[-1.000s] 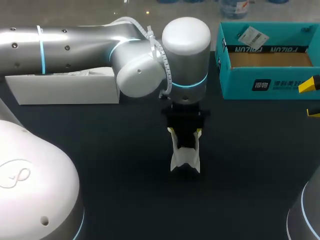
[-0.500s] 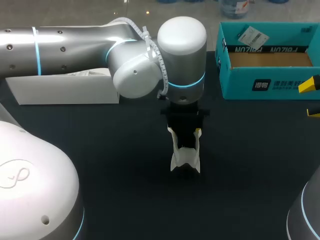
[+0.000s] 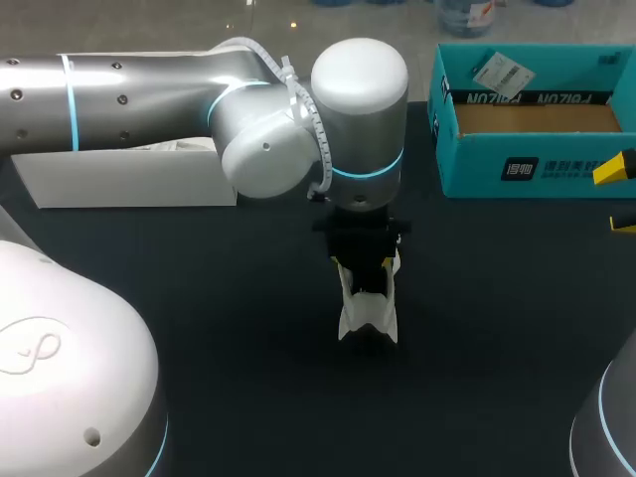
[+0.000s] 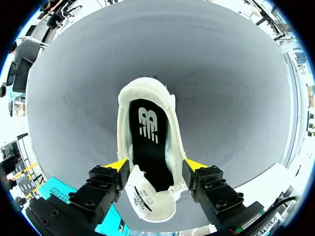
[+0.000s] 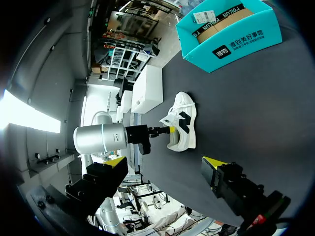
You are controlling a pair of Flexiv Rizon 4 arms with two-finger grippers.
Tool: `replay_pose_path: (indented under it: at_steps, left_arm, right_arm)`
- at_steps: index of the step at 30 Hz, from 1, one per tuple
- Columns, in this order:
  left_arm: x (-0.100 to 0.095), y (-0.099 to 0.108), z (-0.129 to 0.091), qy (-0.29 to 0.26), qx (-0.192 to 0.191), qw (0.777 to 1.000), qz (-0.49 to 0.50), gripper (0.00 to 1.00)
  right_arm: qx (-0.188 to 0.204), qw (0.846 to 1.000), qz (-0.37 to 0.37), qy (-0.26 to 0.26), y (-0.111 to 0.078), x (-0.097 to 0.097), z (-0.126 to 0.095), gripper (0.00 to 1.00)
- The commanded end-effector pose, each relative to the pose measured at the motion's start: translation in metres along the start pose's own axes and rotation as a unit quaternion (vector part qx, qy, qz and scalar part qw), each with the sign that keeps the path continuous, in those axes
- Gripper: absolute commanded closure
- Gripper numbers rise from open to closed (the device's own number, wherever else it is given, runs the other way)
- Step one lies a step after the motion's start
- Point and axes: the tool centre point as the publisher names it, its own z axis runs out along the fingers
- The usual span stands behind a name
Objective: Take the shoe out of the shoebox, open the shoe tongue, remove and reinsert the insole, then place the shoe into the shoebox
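The left wrist view alone looks down into the shoe [image 4: 170, 137]: a black insole [image 4: 147, 152] lies inside, and the tongue [image 4: 147, 201] folds back toward the left pincer [image 4: 156, 166], whose yellow tips press the shoe's two sides, pinching it. In the head view the left arm [image 3: 199, 109] hides part of this. The shoe is white, with dark side marks in the right wrist view. It stands mid-desk [image 3: 199, 298], between a white box [image 3: 129, 179] and the open teal shoebox [image 3: 477, 169]. The right pincer [image 5: 165, 162] hangs spread wide, well apart from the shoe.

overhead and wrist views, shoe [image 3: 366, 313] shared
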Motion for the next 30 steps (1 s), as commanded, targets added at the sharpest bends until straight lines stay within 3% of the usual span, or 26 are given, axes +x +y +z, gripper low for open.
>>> replay_pose_path:
  at_steps: [1,6,17,23,30]
  left_arm:
    - [-0.006,0.003,0.009,0.006,0.004,1.0,0.0,0.28]
    - [-0.009,0.003,0.011,0.011,0.007,1.0,-0.001,0.01]
    - [-0.008,0.01,0.008,0.017,-0.001,1.0,-0.004,0.0]
    - [-0.009,0.025,-0.009,0.012,-0.022,1.0,-0.007,0.0]
    - [-0.004,0.05,-0.05,-0.015,-0.063,0.998,-0.024,0.03]
  right_arm:
    - [-0.001,1.0,0.0,-0.001,-0.002,0.0,0.0,0.0]
    - [-0.001,1.0,0.0,-0.001,-0.002,0.0,0.0,0.0]
    - [-0.001,1.0,0.0,-0.001,-0.002,0.0,0.0,0.0]
    - [-0.001,1.0,0.0,-0.001,-0.002,0.0,0.0,0.0]
    - [-0.001,1.0,0.0,-0.001,-0.002,0.0,0.0,0.0]
